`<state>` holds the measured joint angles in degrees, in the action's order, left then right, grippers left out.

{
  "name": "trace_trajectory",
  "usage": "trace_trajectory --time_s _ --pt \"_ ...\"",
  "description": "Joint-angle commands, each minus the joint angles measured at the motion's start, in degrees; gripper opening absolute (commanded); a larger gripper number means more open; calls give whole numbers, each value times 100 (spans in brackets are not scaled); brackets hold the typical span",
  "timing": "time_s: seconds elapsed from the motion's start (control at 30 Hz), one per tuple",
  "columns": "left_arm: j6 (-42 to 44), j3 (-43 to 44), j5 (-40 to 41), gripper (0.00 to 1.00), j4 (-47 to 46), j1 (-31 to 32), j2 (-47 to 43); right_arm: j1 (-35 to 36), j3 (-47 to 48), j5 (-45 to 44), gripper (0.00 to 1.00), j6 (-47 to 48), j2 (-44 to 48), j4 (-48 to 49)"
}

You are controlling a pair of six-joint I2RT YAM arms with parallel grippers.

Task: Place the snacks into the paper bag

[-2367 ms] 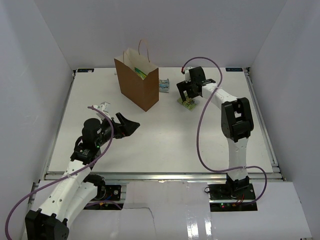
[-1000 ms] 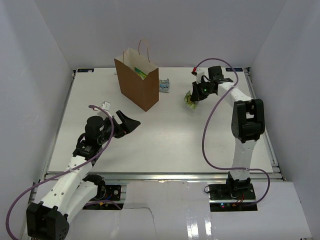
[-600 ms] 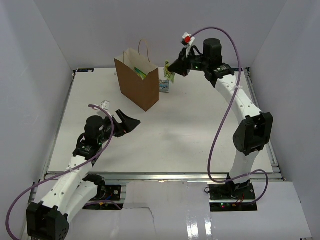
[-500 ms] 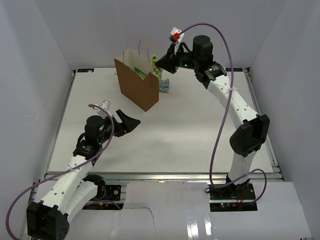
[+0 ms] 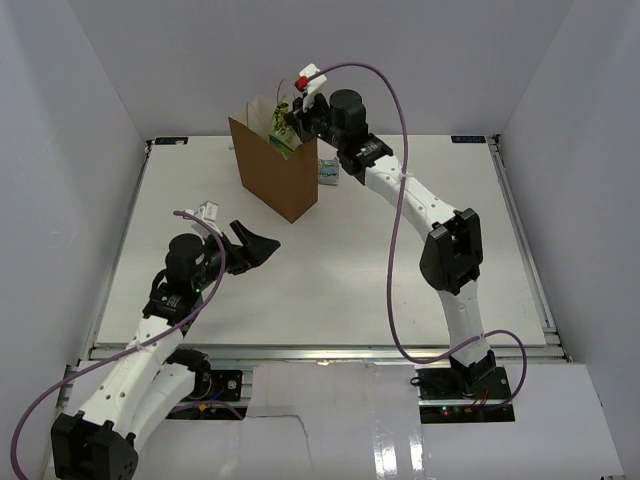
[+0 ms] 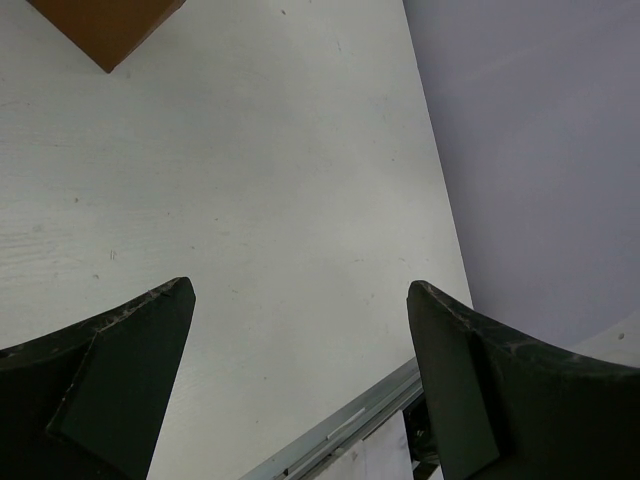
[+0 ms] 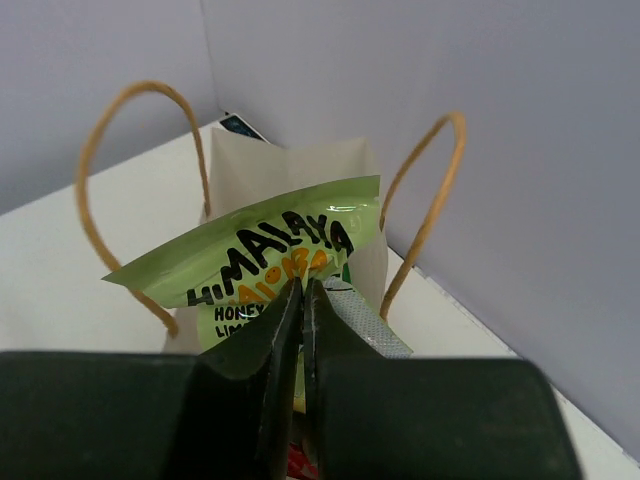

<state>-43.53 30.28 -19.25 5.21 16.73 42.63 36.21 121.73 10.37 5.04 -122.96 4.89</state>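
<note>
The brown paper bag (image 5: pixel 272 172) stands upright at the back of the table, its mouth and loop handles (image 7: pixel 135 170) filling the right wrist view. My right gripper (image 7: pixel 303 288) hangs over that mouth, shut on a yellow-green snack packet (image 7: pixel 250 255) printed with black letters; from the top view the packet (image 5: pixel 281 118) sits just above the bag's rim. Below it inside the bag lie a grey packet (image 7: pixel 375 330) and a bit of red. A grey-blue packet (image 5: pixel 328 171) lies on the table right of the bag. My left gripper (image 5: pixel 258 246) is open over bare table, its fingers (image 6: pixel 120 370) wide apart.
White walls enclose the table on three sides. A metal rail (image 6: pixel 350 425) runs along the table's near edge below my left gripper. A corner of the bag (image 6: pixel 105 25) shows at the top of the left wrist view.
My right arm has lifted the yellow-green packet off the table and swung it left, from beside the grey-blue packet to above the bag's mouth. The left arm has stayed put.
</note>
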Motion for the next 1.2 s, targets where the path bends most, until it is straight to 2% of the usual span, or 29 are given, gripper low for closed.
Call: trace_trajectory --time_s 0.0,0.03,0.07,0.17,0.23,0.27,0.37,0.7,0.83,0.9,1.0,1.07,1.17 --pt "90 -31 70 98 41 14 -88 80 -17 -449 8 278 202 759" --pt "90 -23 70 98 41 6 -62 80 -70 -422 9 278 211 725" --pt "99 -14 61 98 33 14 -45 88 -123 -404 18 278 272 724" --pt "125 4 35 98 -3 6 34 88 -509 -238 31 244 543 768" --pt "134 13 17 98 -47 6 96 80 -824 -98 37 208 720 821" --pt "143 4 0 98 -55 6 105 80 -905 -44 43 199 877 856" --pt "143 -5 -35 98 -126 14 175 71 -1046 9 50 77 1089 778" --pt "143 -31 8 98 -64 6 105 -702 -1309 220 50 -943 1661 232" --pt "143 13 -18 98 -12 6 140 -992 -1696 -272 49 -1294 1460 4" --pt "160 39 -35 98 67 14 158 -1045 -1610 -903 50 -1513 1249 -171" --pt "126 74 -53 98 199 14 158 -1045 -1381 -1370 61 -1768 809 -427" --pt "99 101 -44 98 322 14 132 -1045 -1249 -1336 71 -1865 475 -444" --pt "46 136 17 98 489 14 70 -1045 -871 -1344 73 -2103 -78 -462"
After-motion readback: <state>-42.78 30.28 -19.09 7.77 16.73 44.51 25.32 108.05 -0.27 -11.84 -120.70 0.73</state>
